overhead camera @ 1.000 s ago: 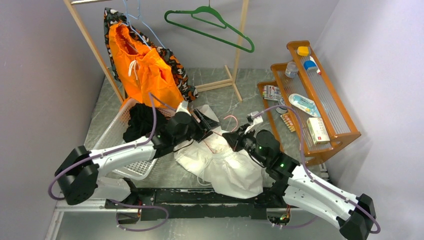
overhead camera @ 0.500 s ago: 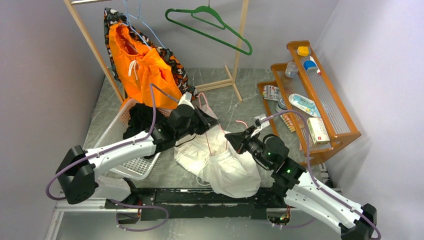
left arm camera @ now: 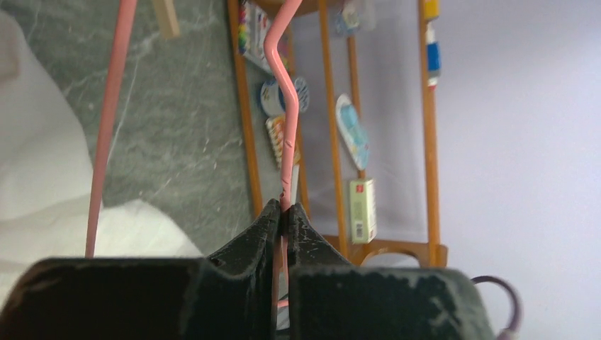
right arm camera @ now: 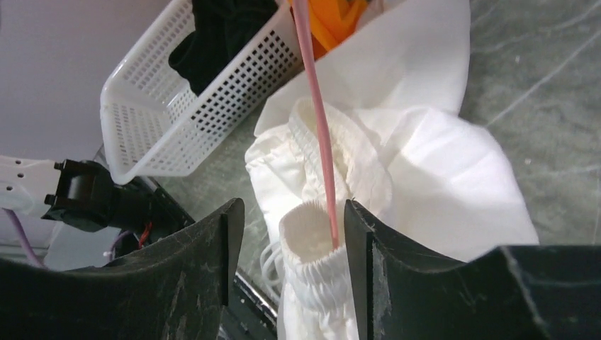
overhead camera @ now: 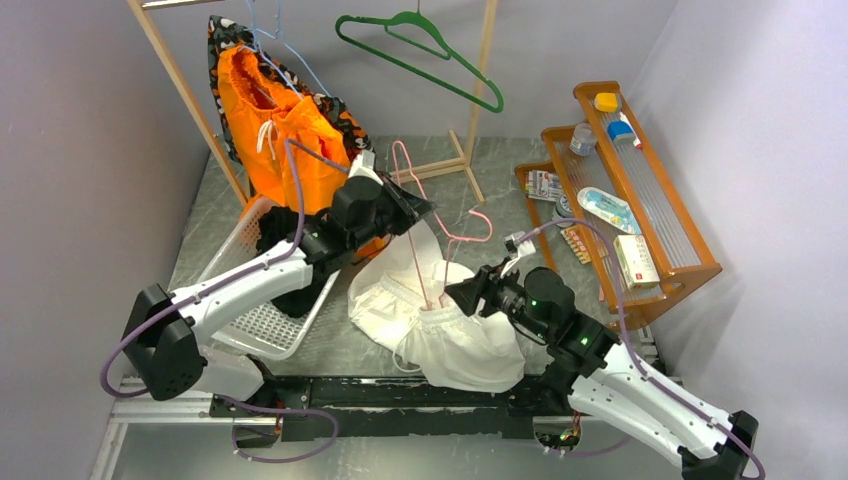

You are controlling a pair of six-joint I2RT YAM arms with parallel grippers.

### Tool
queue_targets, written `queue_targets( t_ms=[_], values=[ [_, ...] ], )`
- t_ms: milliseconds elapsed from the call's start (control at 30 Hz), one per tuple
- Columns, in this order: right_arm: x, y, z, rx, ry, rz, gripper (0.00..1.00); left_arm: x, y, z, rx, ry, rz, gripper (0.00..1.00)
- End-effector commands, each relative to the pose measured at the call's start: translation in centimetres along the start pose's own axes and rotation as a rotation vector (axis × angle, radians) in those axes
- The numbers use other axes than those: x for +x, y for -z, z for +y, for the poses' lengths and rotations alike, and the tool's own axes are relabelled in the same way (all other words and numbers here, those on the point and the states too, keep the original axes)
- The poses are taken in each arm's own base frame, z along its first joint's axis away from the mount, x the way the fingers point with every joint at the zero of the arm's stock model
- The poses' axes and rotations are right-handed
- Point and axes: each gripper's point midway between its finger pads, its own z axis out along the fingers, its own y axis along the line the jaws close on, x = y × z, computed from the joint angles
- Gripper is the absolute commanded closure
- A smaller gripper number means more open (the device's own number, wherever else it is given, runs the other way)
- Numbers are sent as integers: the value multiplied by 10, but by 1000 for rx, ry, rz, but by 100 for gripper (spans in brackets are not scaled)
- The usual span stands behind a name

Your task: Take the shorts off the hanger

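Observation:
The orange shorts [overhead camera: 285, 135] hang on a pale blue wire hanger [overhead camera: 290, 55] at the rack's left end, over a patterned black garment; neither gripper touches them. My left gripper [overhead camera: 418, 208] [left arm camera: 285, 209] is shut on the wire of a pink hanger [overhead camera: 440, 225] [left arm camera: 287, 120], held above the table. That hanger's lower end runs down into the gathered waistband of a white garment [overhead camera: 450, 330] [right arm camera: 425, 163]. My right gripper [overhead camera: 462, 297] [right arm camera: 294, 227] stands open with the bunched waistband and the pink wire between its fingers. A strip of orange [right arm camera: 333, 18] shows at the top of the right wrist view.
A white mesh basket [overhead camera: 270, 325] [right arm camera: 163, 120] holding a black garment [overhead camera: 285, 235] sits left of the white garment. A green hanger [overhead camera: 420, 55] hangs on the wooden rack [overhead camera: 190, 100]. An orange-brown shelf [overhead camera: 640, 200] with small packages stands at the right.
My left gripper shut on the pink hanger and raised it up and away from me. My right gripper opened and drew back slightly toward the near edge.

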Motion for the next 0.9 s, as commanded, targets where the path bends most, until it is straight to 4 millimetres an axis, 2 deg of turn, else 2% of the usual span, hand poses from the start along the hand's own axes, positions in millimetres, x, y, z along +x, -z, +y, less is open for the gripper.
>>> queue_targets(
  t_ms=[0,67,133,200,233,300,467,500,667,867],
  values=[
    [23,10,-8,49,-120,81,41,-30,3,-39,90,-4,-66,93],
    [41,11,-17,90,-189,122,42,-35,4,-45,104,-3,-74,93],
    [64,13,-32,166,-240,185,49,-40,7,-52,123,-4,-82,93],
    [77,13,-46,244,-261,218,53,-44,11,-59,141,-3,-87,93],
    [75,12,-49,265,-259,213,53,-44,13,-61,147,-1,-87,93],
    [59,6,-43,241,-222,170,49,-46,18,-64,155,12,-86,93],
    [5,-9,-6,27,-14,7,42,-60,35,-77,209,71,-111,93],
    [0,-10,-1,-3,33,-9,41,-63,37,-80,215,79,-114,93],
    [0,-20,8,-76,181,5,40,-77,45,-84,233,151,-130,93],
    [0,-24,-8,-21,223,-40,39,-87,46,-83,315,281,-36,93]
  ],
)
